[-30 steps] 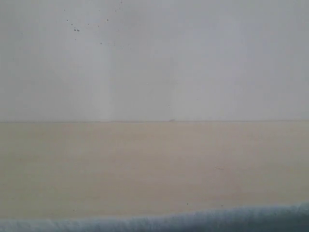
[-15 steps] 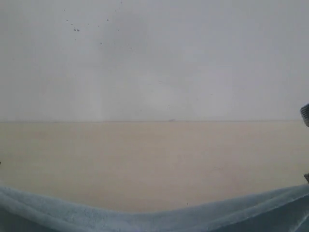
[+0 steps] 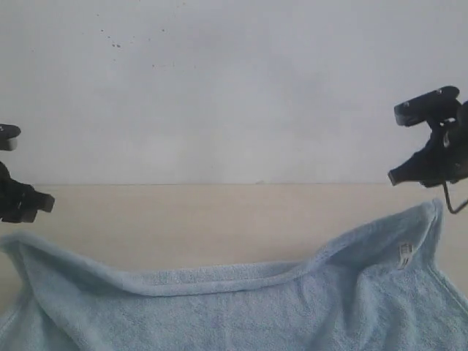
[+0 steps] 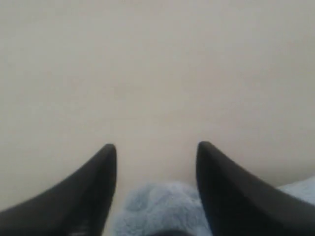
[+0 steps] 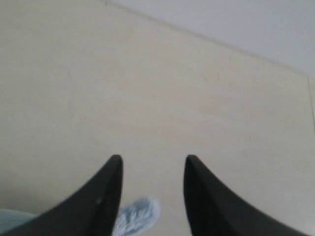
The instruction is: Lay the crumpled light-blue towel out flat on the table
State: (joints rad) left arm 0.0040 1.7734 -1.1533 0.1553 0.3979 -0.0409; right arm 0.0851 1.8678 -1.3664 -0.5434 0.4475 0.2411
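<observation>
The light-blue towel (image 3: 241, 307) lies across the near part of the beige table (image 3: 219, 212), its far hem sagging in the middle and its two far corners drawn outward. A small white label (image 3: 404, 254) sits near the right corner. My left gripper (image 3: 44, 202) hovers just above the left corner, and my right gripper (image 3: 398, 175) just above the right one. In the left wrist view the left gripper (image 4: 156, 147) is open, with a towel tuft (image 4: 157, 209) loose between the fingers. The right gripper (image 5: 152, 160) is open too, over a towel tip (image 5: 139, 214).
A plain white wall (image 3: 234, 88) rises behind the table's far edge (image 3: 234, 183). Bare tabletop (image 5: 147, 98) stretches from the towel's far hem to that wall.
The towel's far edge has travelled farther onto the table. Both grippers have come into the exterior view and opened, letting go of the two corners.
</observation>
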